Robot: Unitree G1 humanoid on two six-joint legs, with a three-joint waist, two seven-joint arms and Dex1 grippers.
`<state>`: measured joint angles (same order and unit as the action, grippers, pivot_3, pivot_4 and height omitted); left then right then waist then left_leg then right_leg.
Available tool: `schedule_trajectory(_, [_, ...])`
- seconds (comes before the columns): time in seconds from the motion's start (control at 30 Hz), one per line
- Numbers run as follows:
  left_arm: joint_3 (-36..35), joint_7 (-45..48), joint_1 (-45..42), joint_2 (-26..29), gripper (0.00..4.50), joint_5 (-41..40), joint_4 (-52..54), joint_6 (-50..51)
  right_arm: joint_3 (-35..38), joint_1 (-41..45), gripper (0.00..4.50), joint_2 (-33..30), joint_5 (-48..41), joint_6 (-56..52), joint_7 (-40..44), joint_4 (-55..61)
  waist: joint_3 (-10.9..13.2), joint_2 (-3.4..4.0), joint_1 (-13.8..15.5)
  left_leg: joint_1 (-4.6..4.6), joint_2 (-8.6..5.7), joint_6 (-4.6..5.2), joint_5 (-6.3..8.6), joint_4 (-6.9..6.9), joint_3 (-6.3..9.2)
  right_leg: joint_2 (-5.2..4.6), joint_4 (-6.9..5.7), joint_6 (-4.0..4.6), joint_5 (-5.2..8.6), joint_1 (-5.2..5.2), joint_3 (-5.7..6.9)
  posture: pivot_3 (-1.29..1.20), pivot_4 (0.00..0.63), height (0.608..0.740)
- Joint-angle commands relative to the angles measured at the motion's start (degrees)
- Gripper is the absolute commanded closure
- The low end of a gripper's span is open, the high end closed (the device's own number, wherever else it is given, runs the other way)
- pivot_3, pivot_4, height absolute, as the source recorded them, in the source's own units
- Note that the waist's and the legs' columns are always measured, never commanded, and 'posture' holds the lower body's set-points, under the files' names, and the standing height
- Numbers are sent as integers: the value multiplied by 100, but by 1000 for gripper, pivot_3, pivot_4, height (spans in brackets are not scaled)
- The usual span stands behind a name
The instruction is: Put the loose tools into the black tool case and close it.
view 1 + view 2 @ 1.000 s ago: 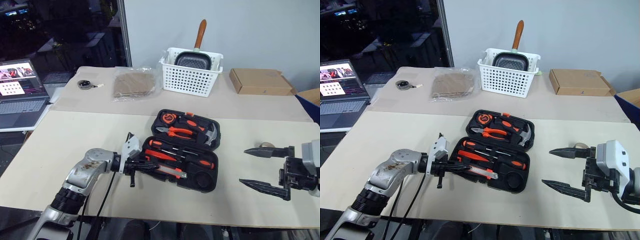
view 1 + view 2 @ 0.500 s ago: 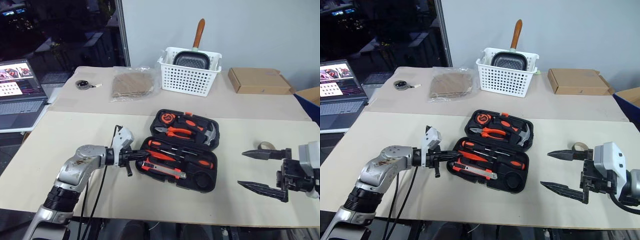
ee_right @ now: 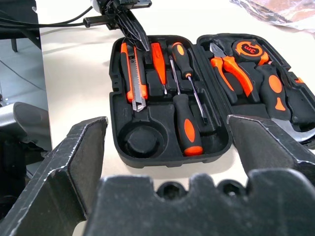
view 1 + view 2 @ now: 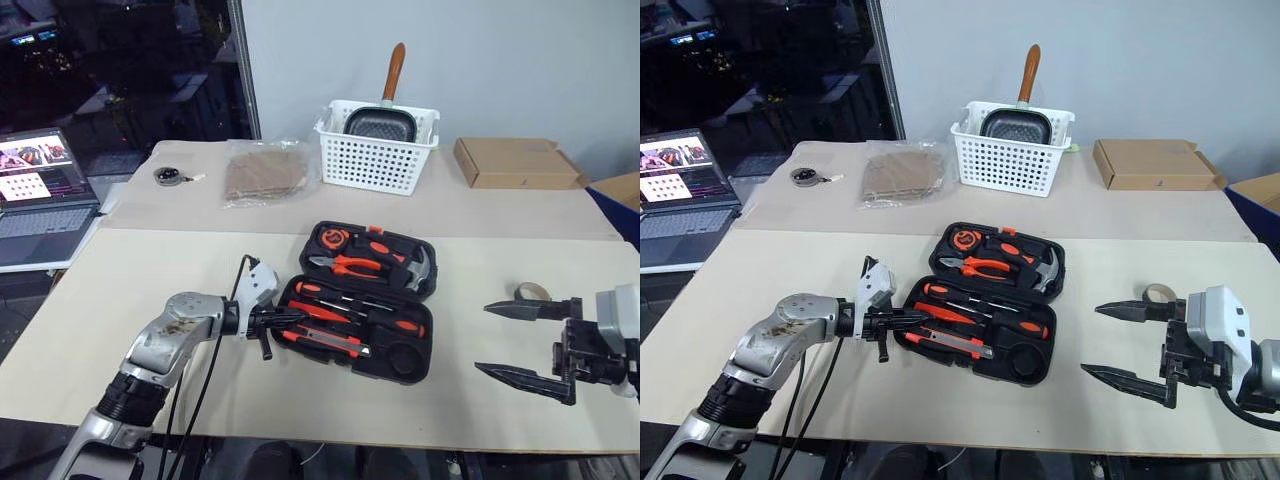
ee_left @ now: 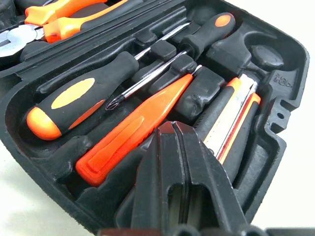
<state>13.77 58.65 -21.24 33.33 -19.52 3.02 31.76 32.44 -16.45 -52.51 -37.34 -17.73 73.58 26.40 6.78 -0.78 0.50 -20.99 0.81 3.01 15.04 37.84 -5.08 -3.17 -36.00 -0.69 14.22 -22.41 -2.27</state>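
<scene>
The black tool case [image 4: 400,360] lies open in the middle of the table. Its near half holds the loose tools in their recesses: a utility knife [image 3: 134,78], a thin red screwdriver [image 3: 157,61], a long-shafted screwdriver [image 3: 183,56] and a thicker black-and-orange screwdriver [image 3: 186,125]. My left gripper [image 4: 295,318] is shut with nothing in it. Its tips hover at the left end of that near half, just above the red screwdriver [image 5: 133,128] and the knife [image 5: 231,118]. My right gripper [image 4: 483,337] stands open and empty, to the right of the case.
The case's far half holds a tape measure [image 4: 335,237], pliers [image 4: 350,264] and a hammer [image 4: 420,268]. A tape roll [image 4: 533,292] lies by my right gripper. At the back stand a white basket [image 4: 378,160] with a pan, a cardboard box [image 4: 515,162], a plastic bag [image 4: 265,172] and a laptop [image 4: 40,200].
My left wrist has turned a little, and its shut tips have stayed at the case's left end. The right arm has kept still. The head camera has shifted slightly.
</scene>
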Motion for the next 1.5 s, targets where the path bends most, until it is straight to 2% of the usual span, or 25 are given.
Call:
schedule_trajectory(0.03, [482, 58, 195, -69, 4479, 347, -370, 13, 60, 64, 0, 7, -42, 132, 20, 8, -4, 7, 2, 7, 0, 0, 0, -1, -1, -2, 3, -16, 9, 7, 0, 0, 150, 740])
schedule_trajectory(0.27, [893, 61, 382, -348, 4479, 757, -685, -580, 85, 24, 0, 21, -43, 152, 38, 12, -20, 28, 41, 27, -4, 1, 2, -7, 0, -18, 15, 8, -5, 17, -2, 0, 150, 740])
schedule_trajectory(0.43, [822, 45, 362, -579, 4479, 807, -1111, -699, 46, 2, 0, 49, -48, 152, 17, 59, -45, 27, 117, 28, -10, 4, 4, -6, 1, -31, 28, 4, -5, 26, 0, 0, 150, 740])
schedule_trajectory(0.6, [885, 308, 362, -523, 4479, 715, -1172, -387, 2, 10, 0, 71, -31, 169, 10, 54, -53, 34, 112, 31, -8, 4, 4, -7, 0, -31, 32, -14, 6, 28, -1, 0, 150, 740])
schedule_trajectory(0.97, [936, 366, 287, -750, 4479, 1007, -1628, -923, -198, 175, 0, 86, -7, 174, -76, 32, -89, 77, 115, 34, -7, 4, 4, -25, 0, -29, 31, -24, 23, 38, 0, 0, 150, 740])
schedule_trajectory(1.03, [753, 444, 320, -754, 4479, 873, -1493, -991, -209, 192, 0, 102, -26, 163, -114, 57, -90, 78, 118, 42, -7, 4, 4, -25, -3, -32, 32, -19, 29, 39, 0, 0, 150, 740])
schedule_trajectory(1.13, [20, 422, 335, -655, 4479, 225, -719, -778, -170, 163, 0, 140, -13, 52, -300, 104, -90, 77, 86, 50, -6, 3, 4, -25, -5, -33, 31, 0, 43, 39, -4, 0, 150, 740])
schedule_trajectory(1.2, [-434, 253, 304, -627, 4479, -150, -234, -461, -126, 128, 0, 162, -59, -40, -386, 114, -86, 72, 32, 35, -4, 4, 4, -29, -6, -32, 32, -28, 25, 17, -4, 0, 150, 740])
schedule_trajectory(1.33, [-1554, -333, 241, -492, 4479, -797, 773, -138, -76, 207, 0, 275, -53, -267, -953, 129, -52, 21, 4, -46, -2, 4, 3, -38, 0, -23, 21, 15, 1, -74, 1, 0, 150, 740])
schedule_trajectory(1.47, [-2205, -490, 212, -127, 4479, -1528, 1381, 630, -69, 302, 0, 366, 108, -580, -1666, 154, -27, -20, -5, -51, -1, 3, 2, -68, 10, -19, 26, 27, 0, -83, 9, 0, 150, 740])
schedule_trajectory(1.5, [-2335, -506, 218, -9, 3948, -1709, 1521, 800, -80, 330, 0, 356, 173, -672, -1844, 142, -25, -18, -2, -51, -2, -1, 4, -73, 9, -21, 29, 25, 2, -83, 10, 0, 150, 740])
